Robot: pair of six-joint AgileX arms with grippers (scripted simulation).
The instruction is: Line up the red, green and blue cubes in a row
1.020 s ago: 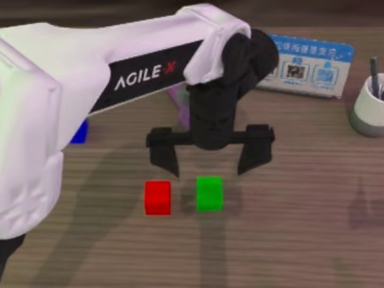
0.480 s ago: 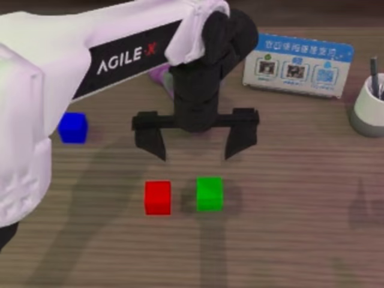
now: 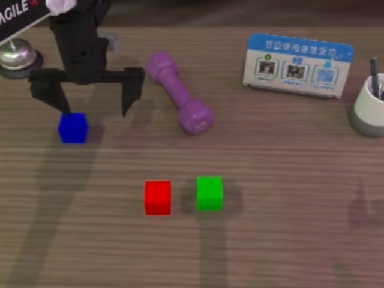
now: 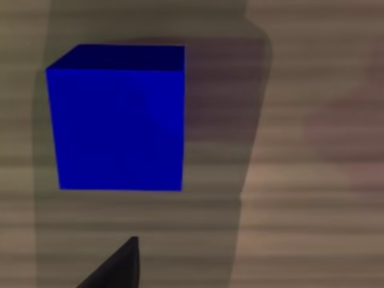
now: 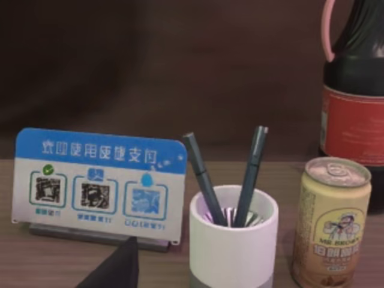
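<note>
Hovering left claw (image 3: 89,99), plain blue cube (image 3: 73,128)

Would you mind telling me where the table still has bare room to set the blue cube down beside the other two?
Free: the wood left of the red cube and right of the green cube, plus the whole near edge. Crowded: the far strip, where the open left gripper hangs by the blue cube, with bell, dumbbell, sign and pen cup.

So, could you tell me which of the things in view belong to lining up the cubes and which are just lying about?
Part of the job:
red cube
green cube
blue cube
left gripper, open beside the blue cube

Just lying about:
purple dumbbell
sign card
pen cup
bell
drink can
dark bottle
</note>
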